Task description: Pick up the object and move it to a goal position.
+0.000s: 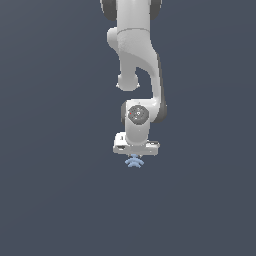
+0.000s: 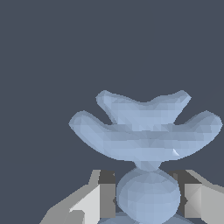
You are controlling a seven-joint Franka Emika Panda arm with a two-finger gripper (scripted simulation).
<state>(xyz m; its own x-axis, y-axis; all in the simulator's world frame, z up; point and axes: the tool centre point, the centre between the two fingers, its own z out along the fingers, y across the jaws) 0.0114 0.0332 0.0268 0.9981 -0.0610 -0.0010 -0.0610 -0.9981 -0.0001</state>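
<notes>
The object point(image 1: 134, 162) is a tiny pale-blue thing of stacked curved winglike lobes, right under the white gripper point(image 1: 134, 155) in the exterior view. In the wrist view the lobes of the object point(image 2: 144, 131) spread wide, and its round end sits between the two fingers. The gripper point(image 2: 148, 200) has a dark pad against each side of that round end, so it is shut on the object. The left finger point(image 2: 104, 199) and the right finger point(image 2: 192, 199) show only in part. The fingertips are hidden in the exterior view.
The white arm point(image 1: 137, 60) comes down from the top of the exterior view. All around is a plain dark grey-blue surface point(image 1: 50, 200) with no other objects, edges or markers in view.
</notes>
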